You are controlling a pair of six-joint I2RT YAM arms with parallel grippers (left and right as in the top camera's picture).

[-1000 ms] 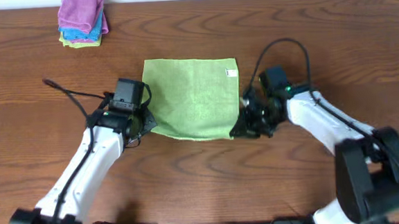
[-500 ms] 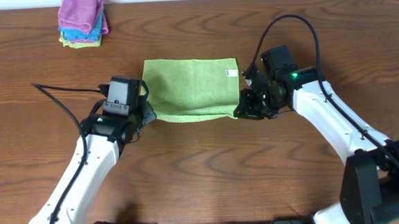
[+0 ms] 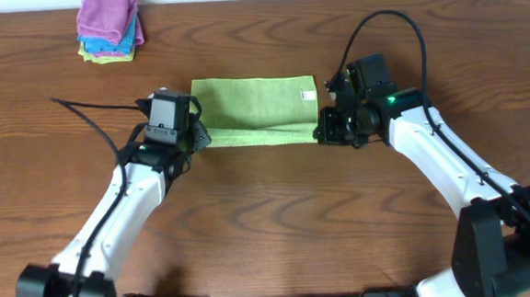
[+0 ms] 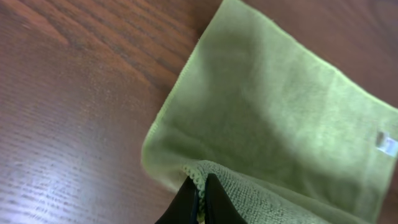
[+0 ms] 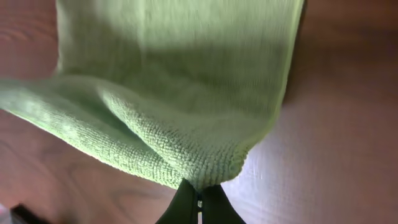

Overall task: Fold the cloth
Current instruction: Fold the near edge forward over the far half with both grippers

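The lime-green cloth point(image 3: 255, 108) lies at the table's middle back, its near edge lifted and carried over toward the far edge. A small white tag point(image 3: 307, 95) shows near its far right corner. My left gripper point(image 3: 196, 137) is shut on the cloth's near left corner point(image 4: 198, 177). My right gripper point(image 3: 323, 132) is shut on the near right corner point(image 5: 202, 180). Both wrist views show the cloth point(image 4: 280, 118) hanging from the fingertips over the flat part point(image 5: 180, 56).
A stack of folded purple, blue and green cloths point(image 3: 108, 26) sits at the back left of the wooden table point(image 3: 279, 221). Black cables arc above both arms.
Both grippers have carried the cloth's near edge away from me toward the far edge. The visible cloth has shrunk from a square to a wide rectangle.
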